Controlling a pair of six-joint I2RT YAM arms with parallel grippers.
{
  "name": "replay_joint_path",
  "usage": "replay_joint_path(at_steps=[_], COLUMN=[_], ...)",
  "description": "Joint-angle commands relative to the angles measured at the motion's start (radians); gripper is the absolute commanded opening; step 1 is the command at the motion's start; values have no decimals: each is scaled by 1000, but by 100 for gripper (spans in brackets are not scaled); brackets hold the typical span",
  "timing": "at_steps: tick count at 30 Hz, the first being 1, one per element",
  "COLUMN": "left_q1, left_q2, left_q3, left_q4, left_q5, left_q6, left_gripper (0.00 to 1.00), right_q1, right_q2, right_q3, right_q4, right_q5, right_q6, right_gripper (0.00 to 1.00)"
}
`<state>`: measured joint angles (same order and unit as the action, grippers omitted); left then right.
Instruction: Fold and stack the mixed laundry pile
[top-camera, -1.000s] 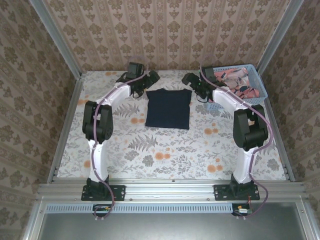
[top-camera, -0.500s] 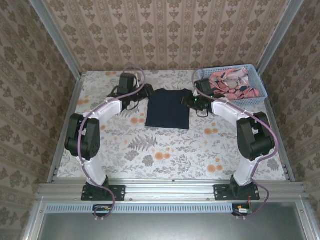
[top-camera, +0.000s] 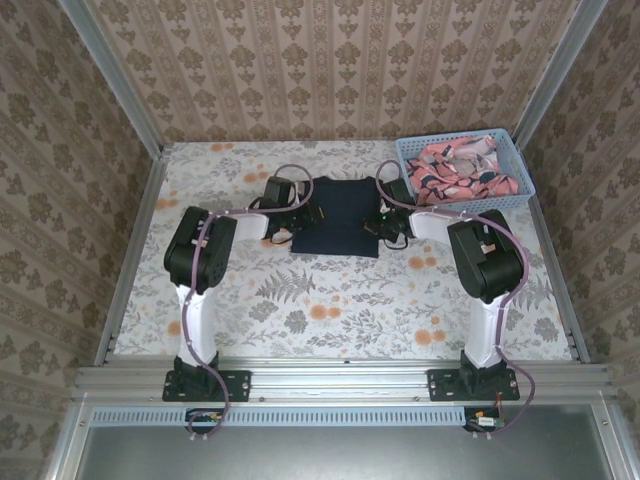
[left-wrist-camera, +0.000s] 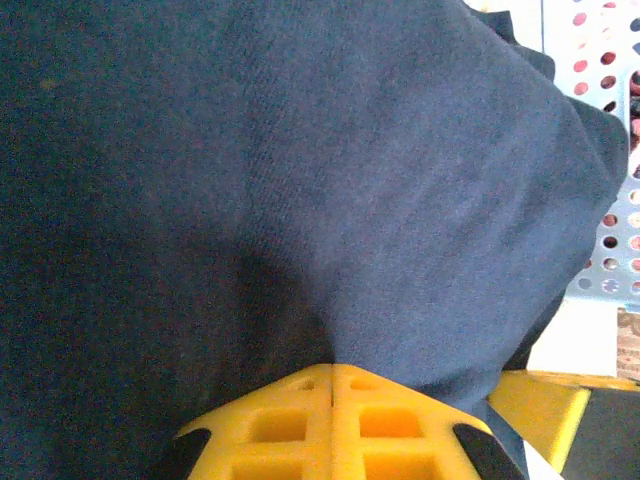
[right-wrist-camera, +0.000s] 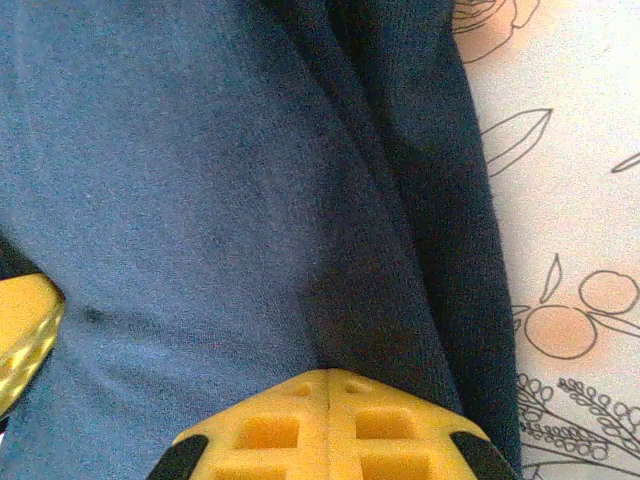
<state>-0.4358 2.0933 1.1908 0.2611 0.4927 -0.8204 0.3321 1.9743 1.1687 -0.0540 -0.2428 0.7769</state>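
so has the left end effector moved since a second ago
Yes. Against the blue basket, the left end effector went from level with it to nearer the arm bases than its front rim, shut on the T-shirt's left edge.

Lt-blue lattice basket (top-camera: 480, 200) at far-rt corner of floral-print table (top-camera: 330, 300), brown patterned wallpaper (top-camera: 330, 70) behind.

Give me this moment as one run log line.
left gripper: shut on T-shirt, left edge | right gripper: shut on T-shirt, right edge | pink garment: in basket, far right
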Motion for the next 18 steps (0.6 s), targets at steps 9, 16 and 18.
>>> replay_joint_path(at_steps=[9,16,18], left_q1=[-109,-88,-66], left_q2=[-403,-556,-536], left_q3=[-447,-269,-185], left_q4=[-256,-511,-501], left_q5=[-79,-145,-182], left_q6=[-43,99,146], left_gripper=[0,58,67], right_q1=[173,170,158], right_q2=[-287,-492,-484], right_q3=[-427,-337,-237], right_q4=[-95,-279,-303], right_q5=[-3,9,29], right_q6=[86,-4,-63], right_gripper=[3,26,28])
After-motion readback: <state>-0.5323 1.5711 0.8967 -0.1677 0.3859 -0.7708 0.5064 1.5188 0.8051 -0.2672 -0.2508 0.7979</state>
